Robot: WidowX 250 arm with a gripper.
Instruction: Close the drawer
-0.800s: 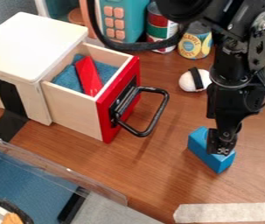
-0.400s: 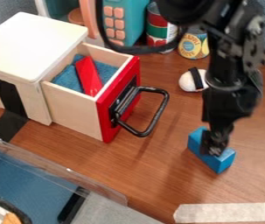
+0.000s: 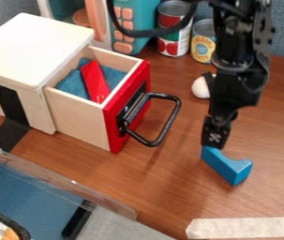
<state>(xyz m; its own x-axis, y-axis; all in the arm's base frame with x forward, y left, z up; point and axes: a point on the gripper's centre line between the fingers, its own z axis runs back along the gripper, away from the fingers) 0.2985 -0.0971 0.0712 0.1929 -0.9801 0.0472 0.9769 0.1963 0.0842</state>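
1. One wooden drawer (image 3: 75, 115) with a red front (image 3: 114, 124) juts well out of a white-topped box (image 3: 31, 47) on the worktop (image 3: 163, 187); its black handle (image 3: 168, 125) sticks out towards the claw's side.
2. Inside the drawer, a blue cloth (image 3: 114, 75) lines the bottom and a long red block (image 3: 94, 82) lies on it; whether the block rises above the rim, I cannot tell.
3. The claw (image 3: 213, 138) hangs low, to the right of the handle and apart from it. How far open it is, I cannot tell, but it has hold of nothing.
4. Just beneath it sits a blue block with a curved hollow (image 3: 228, 166), its far end next to the claw's tip; whether they touch is unclear. The block stands near the handle, off to its right.
5. Behind the claw is a white ball (image 3: 200, 87), partly hidden.
6. Further back stand two cans, one with a red and green label (image 3: 174, 40), one with a yellow label (image 3: 203, 46), beside a teal toy microwave (image 3: 143, 18). A black cable (image 3: 145, 33) loops in front of it.
7. Black tape (image 3: 9, 105) runs down the box's side onto the worktop.
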